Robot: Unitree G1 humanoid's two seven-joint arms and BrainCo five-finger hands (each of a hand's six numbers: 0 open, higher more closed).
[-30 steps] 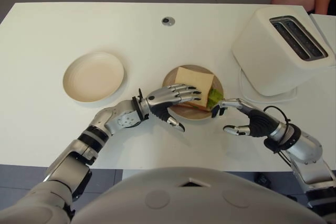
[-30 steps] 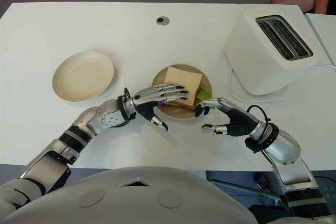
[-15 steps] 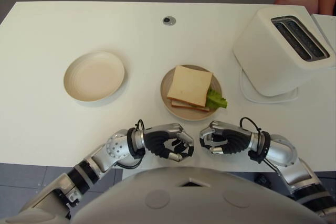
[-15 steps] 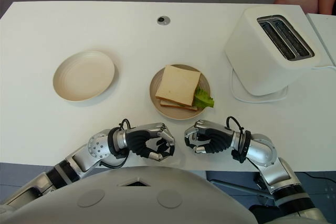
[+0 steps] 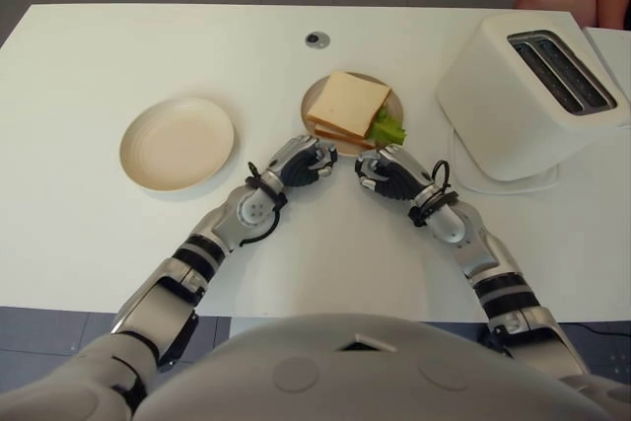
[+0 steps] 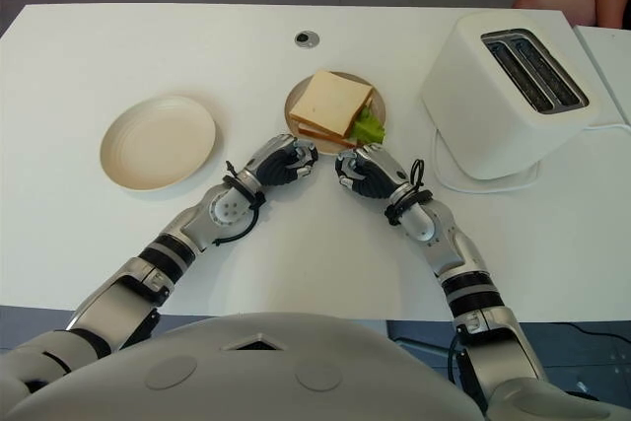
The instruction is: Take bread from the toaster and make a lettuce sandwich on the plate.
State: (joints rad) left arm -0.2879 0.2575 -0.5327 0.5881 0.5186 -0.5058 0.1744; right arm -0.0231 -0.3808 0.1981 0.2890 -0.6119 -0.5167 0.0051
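your left hand (image 5: 301,162) and right hand (image 5: 385,171) are both curled into empty fists just short of the plate (image 5: 307,104) (knuckles toward it). the sandwich (image 5: 347,104) lies flat on it, squarish, skewed to the table (image 5: 148,46) edge, lettuce (image 5: 387,128) poking toward the toaster (image 5: 513,96).

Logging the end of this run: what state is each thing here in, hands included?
toaster: upright, slots look empty.
sandwich: stacked on its plate, lettuce poking out.
side plate: right way up.
left hand: curled, holding nothing.
right hand: curled, holding nothing.
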